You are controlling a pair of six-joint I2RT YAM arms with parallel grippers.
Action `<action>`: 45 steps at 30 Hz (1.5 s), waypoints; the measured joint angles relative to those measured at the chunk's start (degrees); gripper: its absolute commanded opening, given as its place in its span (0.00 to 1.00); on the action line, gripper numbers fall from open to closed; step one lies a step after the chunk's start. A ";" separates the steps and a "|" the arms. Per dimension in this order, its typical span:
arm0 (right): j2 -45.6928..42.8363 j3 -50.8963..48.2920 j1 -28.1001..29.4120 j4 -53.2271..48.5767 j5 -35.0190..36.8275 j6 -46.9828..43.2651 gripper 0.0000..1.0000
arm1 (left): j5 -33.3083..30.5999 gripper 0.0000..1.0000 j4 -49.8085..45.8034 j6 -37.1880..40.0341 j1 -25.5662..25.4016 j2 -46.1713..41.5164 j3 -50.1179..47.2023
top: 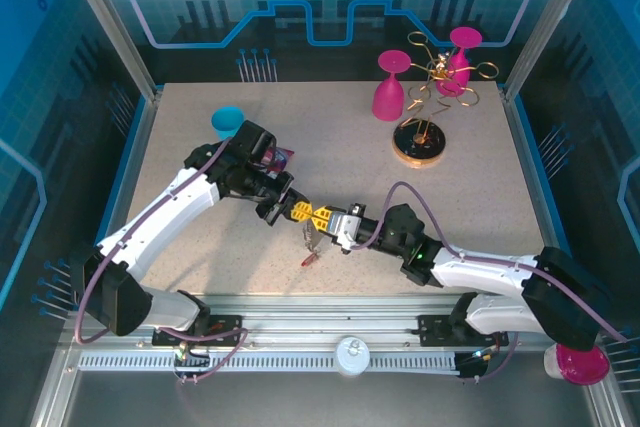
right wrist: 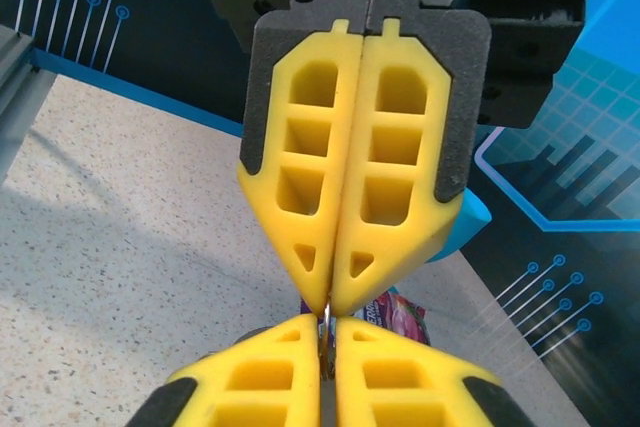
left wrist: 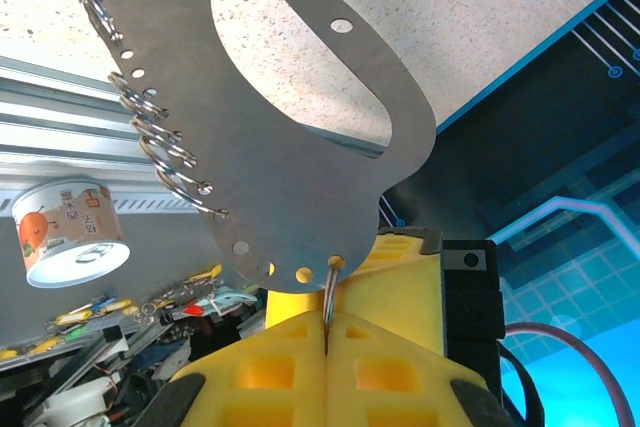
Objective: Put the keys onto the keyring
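The keyring (left wrist: 300, 177) is a flat grey metal plate with an oval opening and several small split rings along one edge. It hangs down toward the table from a thin wire ring (left wrist: 330, 292) threaded through a hole in its rim. My left gripper (left wrist: 328, 322) is shut on that wire ring. My right gripper (right wrist: 325, 332) meets it tip to tip and is closing on the same wire, facing the left fingers (right wrist: 300, 177). Seen from above, the left gripper (top: 298, 212) and right gripper (top: 326, 217) touch mid-table, the keyring (top: 308, 238) dangling below them. A red-tagged key (top: 308, 260) sits at its lower end.
A purple snack packet (top: 280, 157) and a blue cup (top: 228, 122) sit behind the left arm. At the back right stands a gold wire rack (top: 420, 144) with two pink glasses (top: 392, 87). The packet (right wrist: 395, 312) lies well below the fingertips.
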 measured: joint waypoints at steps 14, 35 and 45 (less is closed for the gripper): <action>-5.60 2.75 -7.50 -11.93 -6.71 4.50 0.00 | -6.45 0.82 11.87 10.69 10.10 -8.72 -5.75; -4.98 29.22 -15.63 -61.20 -27.28 2.78 0.00 | -5.84 0.54 36.15 107.32 -1.53 -16.41 -21.33; -0.66 34.47 -13.11 -69.64 -24.98 -2.16 0.00 | -3.26 0.33 35.45 117.42 -5.22 -10.71 -20.94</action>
